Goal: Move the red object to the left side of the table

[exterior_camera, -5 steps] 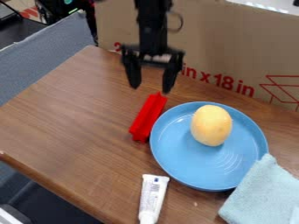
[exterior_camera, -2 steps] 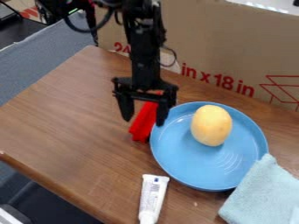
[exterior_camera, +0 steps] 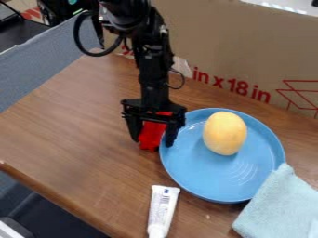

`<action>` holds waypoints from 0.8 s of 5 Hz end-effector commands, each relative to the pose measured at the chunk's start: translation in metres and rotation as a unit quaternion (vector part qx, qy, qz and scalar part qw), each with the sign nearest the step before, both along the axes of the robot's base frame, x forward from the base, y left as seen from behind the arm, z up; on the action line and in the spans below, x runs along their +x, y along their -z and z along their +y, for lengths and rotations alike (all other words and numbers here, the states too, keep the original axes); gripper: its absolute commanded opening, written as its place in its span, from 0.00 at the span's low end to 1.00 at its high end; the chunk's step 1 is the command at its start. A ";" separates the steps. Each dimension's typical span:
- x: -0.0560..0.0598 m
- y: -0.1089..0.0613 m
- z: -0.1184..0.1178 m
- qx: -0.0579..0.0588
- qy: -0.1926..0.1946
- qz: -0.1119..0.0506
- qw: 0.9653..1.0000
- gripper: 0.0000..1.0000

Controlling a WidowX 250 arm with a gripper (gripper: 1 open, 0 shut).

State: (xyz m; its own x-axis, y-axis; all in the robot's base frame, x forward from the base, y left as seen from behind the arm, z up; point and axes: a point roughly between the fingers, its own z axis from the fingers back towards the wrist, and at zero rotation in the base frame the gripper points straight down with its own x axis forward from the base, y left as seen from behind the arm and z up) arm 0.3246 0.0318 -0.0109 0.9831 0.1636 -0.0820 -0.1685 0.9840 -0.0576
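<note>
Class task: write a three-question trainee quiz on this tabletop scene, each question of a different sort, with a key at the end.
1. True or false: the claw is shut on the yellow fruit.
2. What lies on the blue plate? A) the red object B) the yellow fruit C) the white tube
3. Fill in: the claw's open fingers stand on either side of the ______, which lies on the table just beside the plate's rim.

Key: 1 false, the claw is open and down at the red object; 2 B; 3 red object.
</note>
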 end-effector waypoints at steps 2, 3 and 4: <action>0.014 0.003 0.011 0.015 -0.001 -0.033 0.999 0.00; 0.015 -0.004 0.002 0.021 -0.003 -0.035 0.999 0.00; 0.015 -0.004 -0.005 0.034 -0.007 -0.035 0.999 0.00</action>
